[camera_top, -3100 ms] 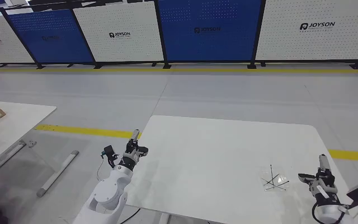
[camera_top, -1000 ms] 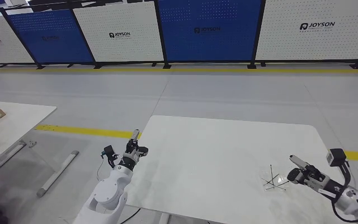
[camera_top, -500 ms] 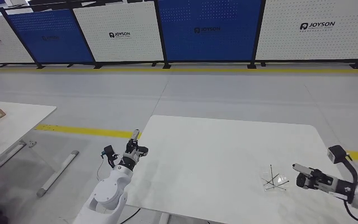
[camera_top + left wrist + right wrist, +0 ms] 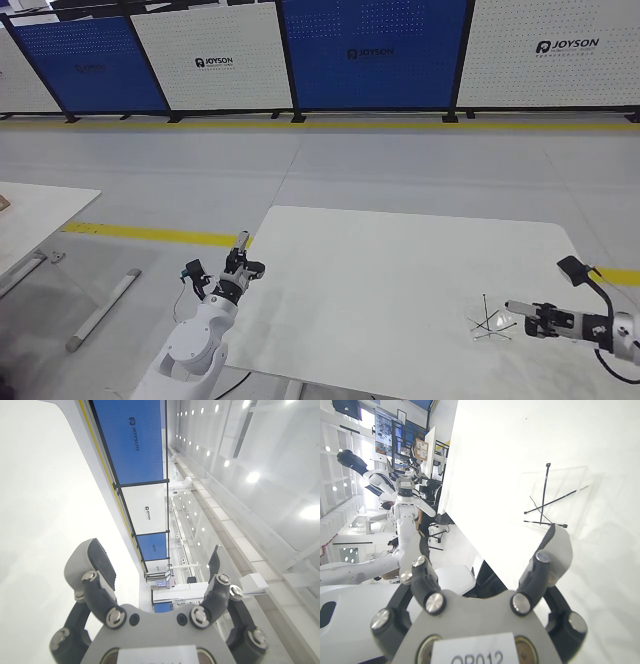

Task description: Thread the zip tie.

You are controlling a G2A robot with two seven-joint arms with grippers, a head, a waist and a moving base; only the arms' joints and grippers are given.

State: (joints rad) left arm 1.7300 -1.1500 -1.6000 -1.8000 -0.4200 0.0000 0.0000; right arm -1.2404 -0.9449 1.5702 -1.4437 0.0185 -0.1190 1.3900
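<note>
Near table [image 4: 380, 290] front-right corner: ties [image 4: 487, 322] crossed on clear sheet [image 4: 580, 480] | right gripper [image 4: 522, 313] spread, empty, just beside them toward right edge, pointing at them | left gripper [image 4: 240, 250] spread, at left edge, well apart | I'd pick with right.

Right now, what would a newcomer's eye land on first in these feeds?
The few black zip ties lying crossed on a clear sheet near the right edge of the white table stand out most. The right gripper sits open close beside them, while the left gripper is open at the table's opposite edge.
</note>
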